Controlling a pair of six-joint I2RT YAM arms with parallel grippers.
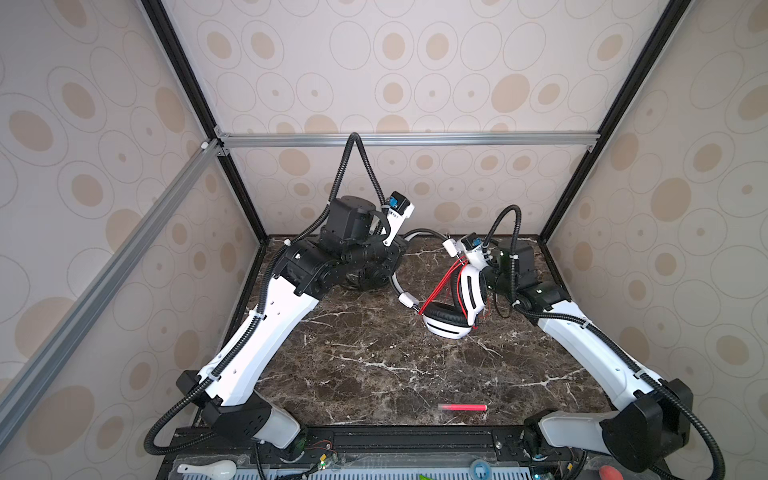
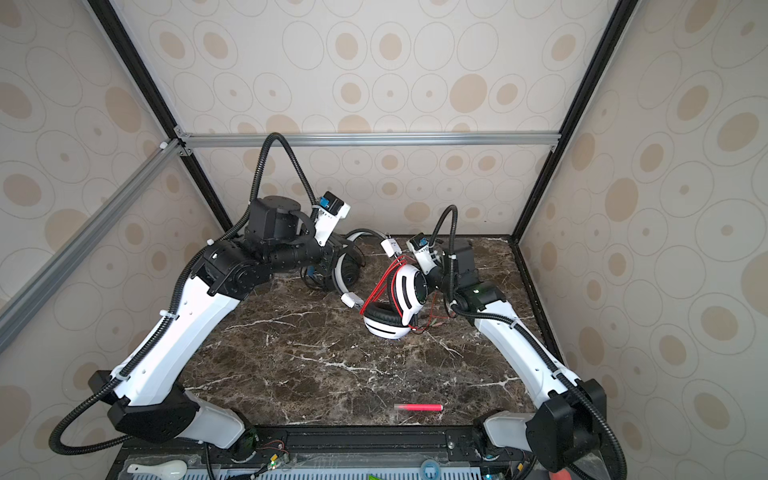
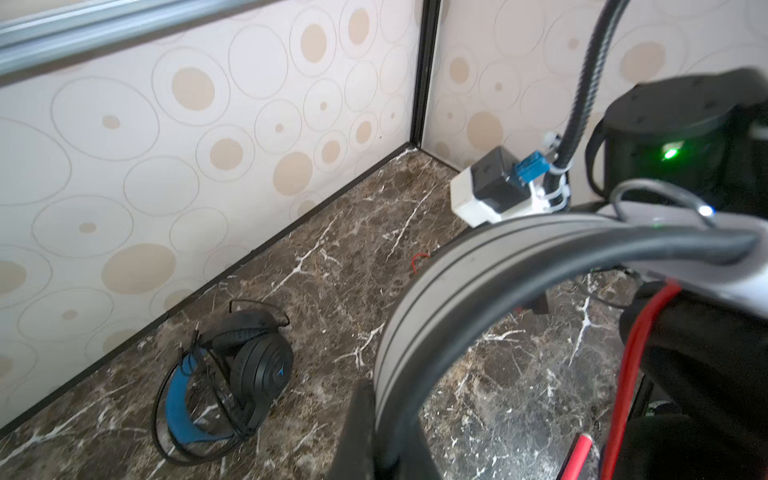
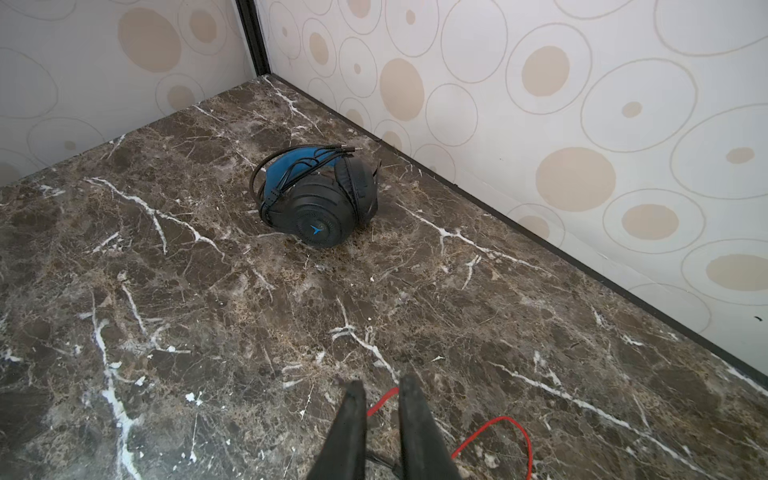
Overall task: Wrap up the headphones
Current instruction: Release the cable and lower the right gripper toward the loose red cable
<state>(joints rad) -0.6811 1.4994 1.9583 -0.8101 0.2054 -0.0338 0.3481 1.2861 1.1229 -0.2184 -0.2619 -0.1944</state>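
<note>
Two over-ear headsets are shown on a dark brown marble table point(image 1: 374, 365).

In both top views a white headset point(image 1: 453, 320), plastic with black-striped cups, is seen with one cup laid flat and the other upright. A thin red cable point(image 1: 436, 286) is already drawn in several strands from a headband slider down across the cups. The left arm is reached over the arched headband, and the right arm's wrist is held just beside the upright cup. A loose tail of the red cable is trailed on the table on the right arm's side of the white headset. A short red stick point(image 1: 462, 407) of plastic is laid well in front of the white headset.

From the left wrist camera, the left gripper point(image 3: 382, 449) is seen pressed together on the grey-white headband, which is arched close across the view. A black headset point(image 3: 232, 370) with a blue padded headband is laid well beyond the white headset, its black cable gathered across it.

From the right wrist camera, the right gripper point(image 4: 380, 395) is shown with its jaws slightly spread. The red cable is seen in the gap, seemingly not pinched, and is looped on the table just beside. Because that slack runs away from the white headset on the right arm's side, the right arm is judged the nearer one for the next turn of winding.
</note>
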